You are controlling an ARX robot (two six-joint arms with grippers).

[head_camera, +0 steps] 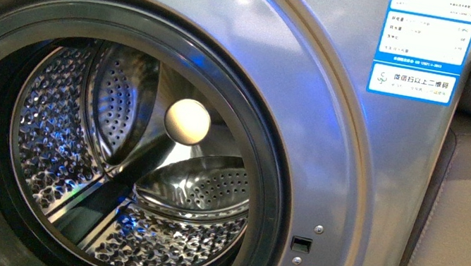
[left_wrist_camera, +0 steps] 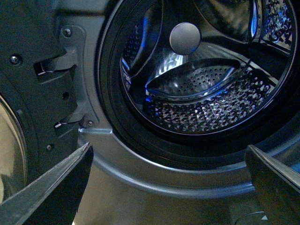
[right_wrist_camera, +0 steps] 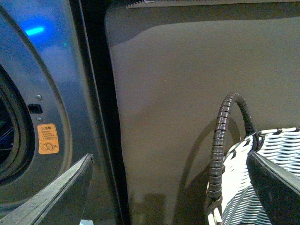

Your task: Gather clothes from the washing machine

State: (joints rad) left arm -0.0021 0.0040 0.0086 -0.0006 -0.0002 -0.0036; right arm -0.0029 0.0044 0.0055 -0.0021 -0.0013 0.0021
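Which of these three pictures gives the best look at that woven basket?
The right wrist view. It is the only one showing the woven basket: its grey-and-white weave and curved handle sit beside the washing machine, partly behind one finger of the right end effector. The front and left wrist views show the machine and its drum, no basket.

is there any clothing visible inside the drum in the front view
No, the drum of the washing machine shows only bare perforated steel.

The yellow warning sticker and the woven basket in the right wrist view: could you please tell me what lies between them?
In the right wrist view, between the yellow warning sticker and the woven grey-and-white basket lie the grey washing machine's edge, a dark gap, and a bare grey panel.
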